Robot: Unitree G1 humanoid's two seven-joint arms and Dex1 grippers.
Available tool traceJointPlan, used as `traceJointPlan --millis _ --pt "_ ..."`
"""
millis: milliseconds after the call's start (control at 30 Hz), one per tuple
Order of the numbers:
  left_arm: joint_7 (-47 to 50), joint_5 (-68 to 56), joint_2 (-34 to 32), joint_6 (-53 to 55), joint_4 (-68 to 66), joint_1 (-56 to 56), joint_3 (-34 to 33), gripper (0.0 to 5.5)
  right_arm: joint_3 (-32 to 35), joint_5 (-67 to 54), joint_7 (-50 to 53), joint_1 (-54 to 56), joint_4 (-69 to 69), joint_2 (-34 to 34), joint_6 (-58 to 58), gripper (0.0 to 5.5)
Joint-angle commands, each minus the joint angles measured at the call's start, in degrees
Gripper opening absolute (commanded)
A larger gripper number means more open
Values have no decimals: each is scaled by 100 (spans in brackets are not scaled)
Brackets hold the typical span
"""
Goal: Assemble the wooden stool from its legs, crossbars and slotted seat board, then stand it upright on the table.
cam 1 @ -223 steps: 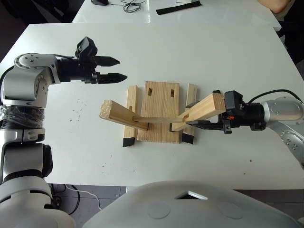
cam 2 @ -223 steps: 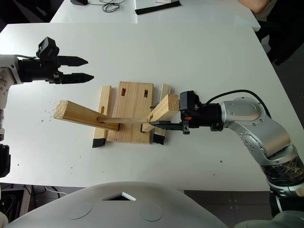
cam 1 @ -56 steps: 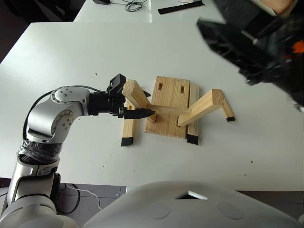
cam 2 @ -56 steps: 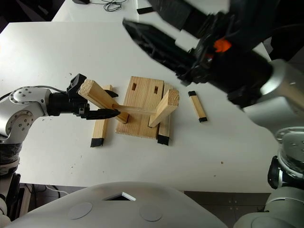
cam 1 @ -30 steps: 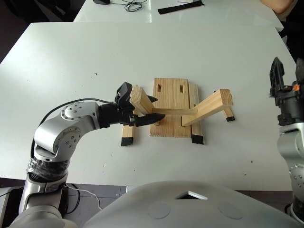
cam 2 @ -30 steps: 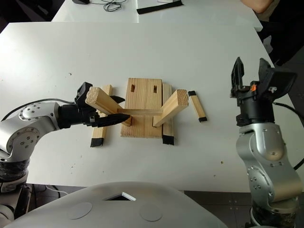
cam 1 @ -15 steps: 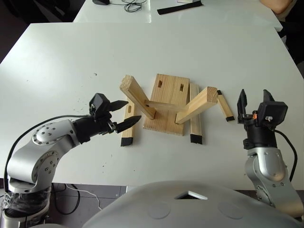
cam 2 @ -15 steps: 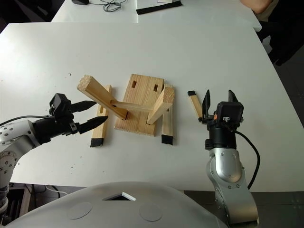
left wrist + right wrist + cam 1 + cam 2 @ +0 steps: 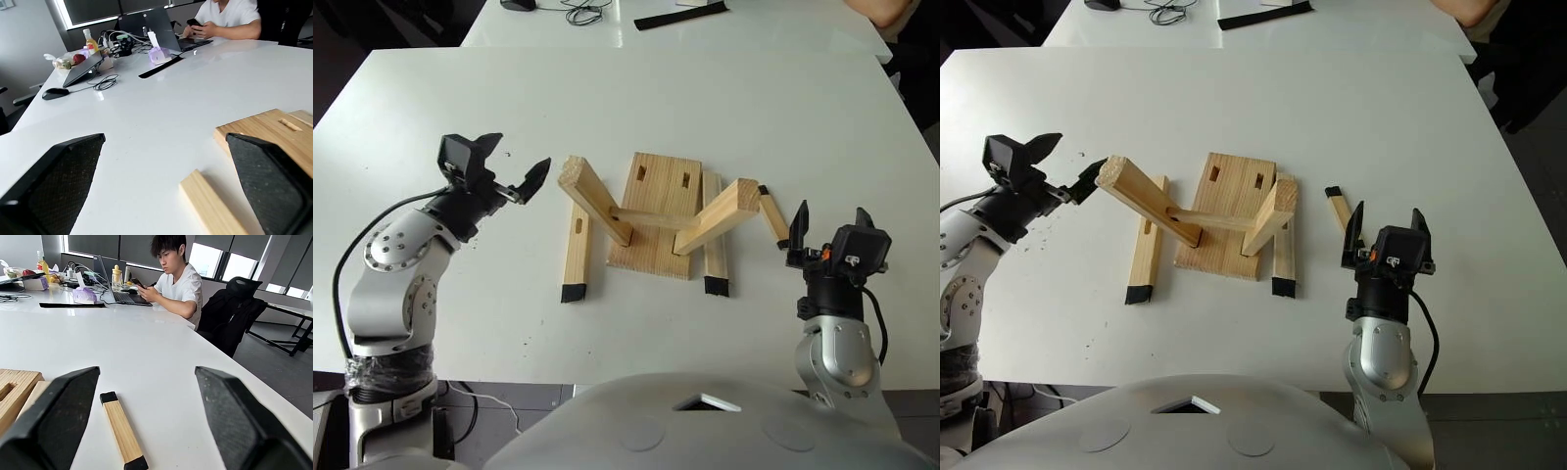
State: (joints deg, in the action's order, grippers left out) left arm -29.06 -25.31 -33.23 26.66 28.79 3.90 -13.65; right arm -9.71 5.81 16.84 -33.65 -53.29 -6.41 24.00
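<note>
The slotted seat board (image 9: 662, 192) lies flat at the table's middle. On it rests a frame of two thick legs (image 9: 594, 199) (image 9: 719, 215) joined by a crossbar (image 9: 646, 217), tilted. A loose leg (image 9: 576, 257) with a black tip lies left of the board, another (image 9: 713, 245) along its right edge, and a short black-tipped piece (image 9: 773, 213) farther right. My left gripper (image 9: 512, 162) is open, raised left of the frame and apart from it. My right gripper (image 9: 829, 227) is open near the front right, just beyond the short piece (image 9: 122, 431).
The white table (image 9: 724, 108) has free room at the back and far left. A second table behind it carries a mouse (image 9: 519, 4), cables and a black strip (image 9: 680, 15). The front edge runs close to my right arm.
My left gripper, which let go of the leg frame, has drawn back and up to the left. The right arm has shifted slightly toward the front. The frame rests still.
</note>
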Motion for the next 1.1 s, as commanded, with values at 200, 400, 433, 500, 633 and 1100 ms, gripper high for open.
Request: traceJointPlan --millis 200,400,433,500,633,1100 --pt "217 106 243 273 1263 579 946 457 -30 124 -554 892 -310 75 779 359" --pt "337 118 334 360 1418 706 1178 457 -312 285 -734 1317 -162 156 1028 359" --pt "410 146 369 397 1360 653 1182 457 -325 305 -746 1323 -136 166 1046 359" --pt "666 346 454 410 1132 482 1121 457 -328 346 -777 1297 -107 173 1068 359" --pt "1335 957 576 288 909 528 775 457 16 344 -928 1072 -172 86 1052 359" --pt "1517 1769 858 9 1971 1460 1456 457 -1295 47 -1102 858 -396 882 1429 359"
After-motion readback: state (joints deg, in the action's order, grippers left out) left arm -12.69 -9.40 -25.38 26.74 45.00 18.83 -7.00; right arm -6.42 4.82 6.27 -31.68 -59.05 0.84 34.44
